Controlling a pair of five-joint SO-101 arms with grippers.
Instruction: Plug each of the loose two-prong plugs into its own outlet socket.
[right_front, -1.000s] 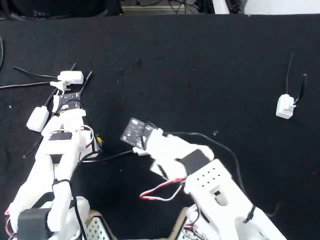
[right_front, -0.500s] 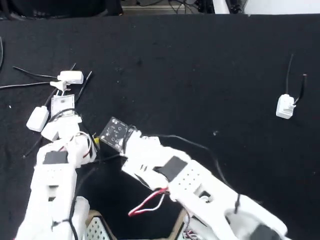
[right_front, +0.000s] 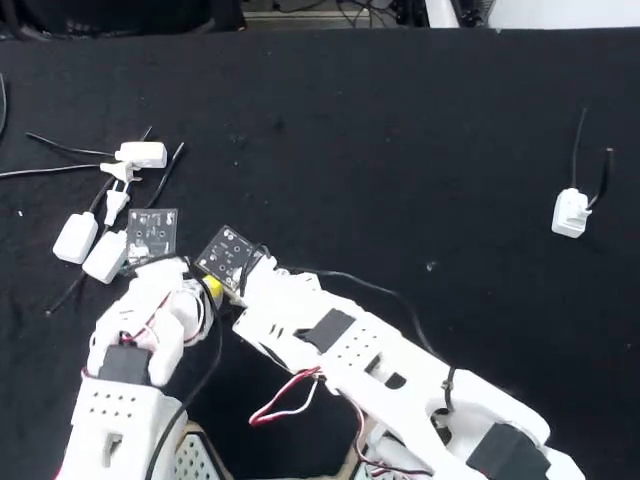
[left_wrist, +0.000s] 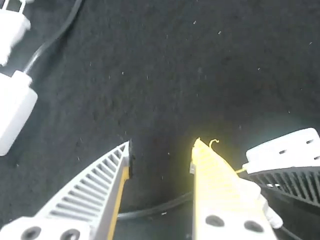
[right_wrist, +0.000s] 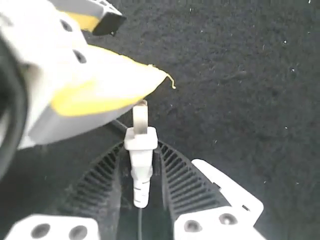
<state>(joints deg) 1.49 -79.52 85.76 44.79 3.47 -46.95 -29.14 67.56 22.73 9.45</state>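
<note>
Beside L tool (left_wrist: 161, 145), R tool (right_wrist: 140, 152) w/ plug (right_wrist: 140, 139) arrived.

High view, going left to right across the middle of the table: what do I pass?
White socket block → second socket block → left arm's camera board → right arm's camera board → lone socket block with black wires.

Matt black cloth table (right_front: 400, 120), smooth white plastic plug (right_wrist: 140, 142), ribbed grey plastic jaws
</note>
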